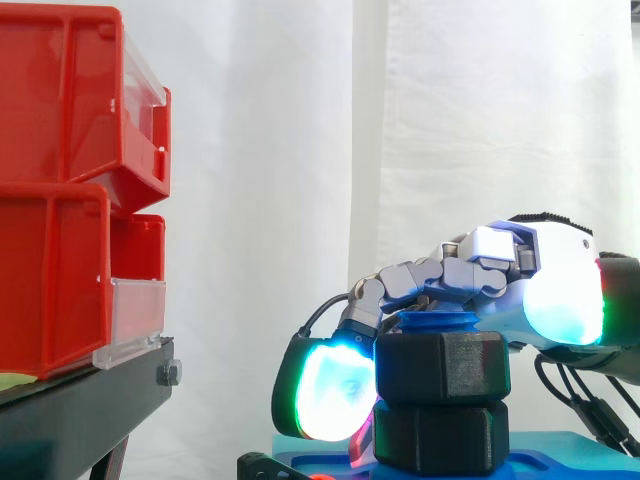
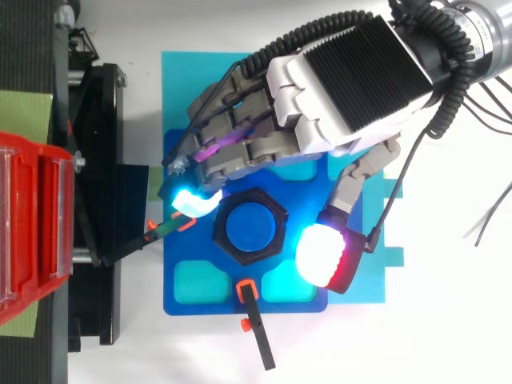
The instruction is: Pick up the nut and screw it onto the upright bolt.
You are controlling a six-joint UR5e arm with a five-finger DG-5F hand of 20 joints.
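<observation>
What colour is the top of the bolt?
The bolt is blue, best seen in the top view.

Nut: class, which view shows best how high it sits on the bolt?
Side view: the nut sits near the top of the blue bolt. The top view gives its hexagon outline around the bolt, not height.

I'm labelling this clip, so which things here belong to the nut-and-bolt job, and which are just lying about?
Belong to the job:
hand
black nut, on the bolt
blue bolt
blue fixture plate

Just lying about:
red bins
black stand
cyan mat
black clamp
white curtain
</observation>
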